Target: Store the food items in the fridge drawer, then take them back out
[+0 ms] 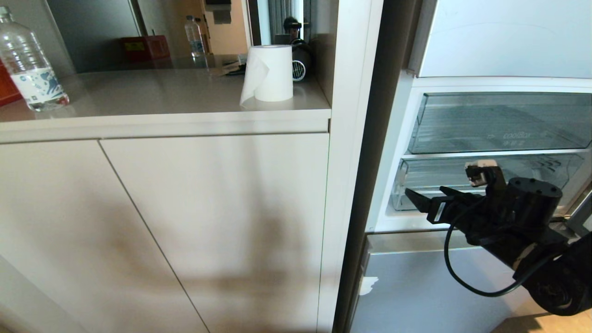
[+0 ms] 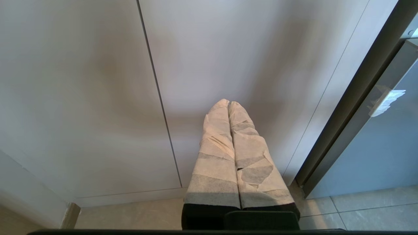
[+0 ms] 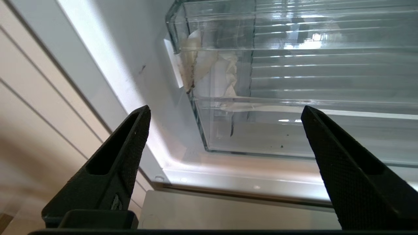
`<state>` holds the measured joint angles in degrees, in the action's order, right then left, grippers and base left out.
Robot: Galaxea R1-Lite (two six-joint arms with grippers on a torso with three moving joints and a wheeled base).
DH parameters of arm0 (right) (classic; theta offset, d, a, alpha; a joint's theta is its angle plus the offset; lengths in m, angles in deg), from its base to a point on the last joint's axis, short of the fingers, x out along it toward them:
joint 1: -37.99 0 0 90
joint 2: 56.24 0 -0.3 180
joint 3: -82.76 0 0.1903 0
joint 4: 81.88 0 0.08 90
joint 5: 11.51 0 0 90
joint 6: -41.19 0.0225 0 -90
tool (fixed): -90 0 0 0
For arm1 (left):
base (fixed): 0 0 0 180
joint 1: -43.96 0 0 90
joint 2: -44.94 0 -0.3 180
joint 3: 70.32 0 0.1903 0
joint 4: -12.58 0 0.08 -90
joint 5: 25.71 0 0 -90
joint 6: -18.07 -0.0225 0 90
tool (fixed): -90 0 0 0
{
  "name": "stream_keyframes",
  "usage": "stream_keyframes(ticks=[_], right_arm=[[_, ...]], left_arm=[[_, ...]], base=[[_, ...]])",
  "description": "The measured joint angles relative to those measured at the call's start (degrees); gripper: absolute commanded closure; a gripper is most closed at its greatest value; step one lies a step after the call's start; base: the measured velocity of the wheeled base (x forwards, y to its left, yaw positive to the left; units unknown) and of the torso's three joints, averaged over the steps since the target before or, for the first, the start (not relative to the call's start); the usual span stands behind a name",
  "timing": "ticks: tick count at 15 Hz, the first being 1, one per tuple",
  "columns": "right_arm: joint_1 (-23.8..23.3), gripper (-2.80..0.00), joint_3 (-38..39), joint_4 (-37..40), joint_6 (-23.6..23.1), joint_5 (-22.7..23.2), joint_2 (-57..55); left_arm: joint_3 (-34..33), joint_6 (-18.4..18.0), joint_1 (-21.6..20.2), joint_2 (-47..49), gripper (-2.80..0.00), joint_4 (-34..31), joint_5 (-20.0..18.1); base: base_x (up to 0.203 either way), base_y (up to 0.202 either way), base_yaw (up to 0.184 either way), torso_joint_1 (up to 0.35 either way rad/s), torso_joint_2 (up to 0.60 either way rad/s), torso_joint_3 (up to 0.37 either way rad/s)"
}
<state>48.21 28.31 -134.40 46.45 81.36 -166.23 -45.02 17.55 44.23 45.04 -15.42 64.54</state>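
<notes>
Right gripper [image 1: 428, 196] stood with its two black fingers [image 3: 111, 163] spread wide and nothing between them, held level just in front of the fridge drawer's [image 1: 485, 182] left front corner. Left gripper [image 2: 228, 104] hung low before the cabinet doors [image 1: 185, 222], its taped fingers pressed together and holding nothing.

Fridge interior [image 1: 462, 83] was open at the right of the cabinet, with a silver-blue door panel [image 1: 416, 286] below it. Upper clear bin [image 1: 499, 122], printed "coolBox", appeared to hold nothing. Beneath it, the fridge drawer sat in its bay, long axis running side to side and plain front lip facing the room. Its ribbed floor [image 3: 326, 75] showed no red fruit; only a whitish crumpled patch [image 3: 209, 68] lay at the front corner nearest the gripper.

On the counter [image 1: 152, 97] stood a paper roll [image 1: 269, 73] and a water bottle [image 1: 28, 64].
</notes>
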Motion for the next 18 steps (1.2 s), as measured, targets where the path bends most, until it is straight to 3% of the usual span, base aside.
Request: stream_keyframes(ticks=[6, 15, 16, 18], right_arm=[[0.9, -2.8, -5.8, 0.1, -1.3, -5.1, -3.5], [3.1, -2.8, -8.7, 0.3, -1.7, -6.8, -5.2], [3.2, 0.0, -9.0, 0.3, -1.7, -6.8, -5.3], [3.6, 0.0, -9.4, 0.4, -1.7, -6.9, -5.6]], left_arm=[[0.0, 0.0, 0.0, 0.0, 0.0, 0.0, 0.0], [0.0, 0.0, 0.0, 0.0, 0.0, 0.0, 0.0], [0.0, 0.0, 0.0, 0.0, 0.0, 0.0, 0.0], [0.0, 0.0, 0.0, 0.0, 0.0, 0.0, 0.0]], base=[[0.0, 0.0, 0.0, 0.0, 0.0, 0.0], [0.0, 0.0, 0.0, 0.0, 0.0, 0.0], [0.0, 0.0, 0.0, 0.0, 0.0, 0.0], [0.0, 0.0, 0.0, 0.0, 0.0, 0.0]])
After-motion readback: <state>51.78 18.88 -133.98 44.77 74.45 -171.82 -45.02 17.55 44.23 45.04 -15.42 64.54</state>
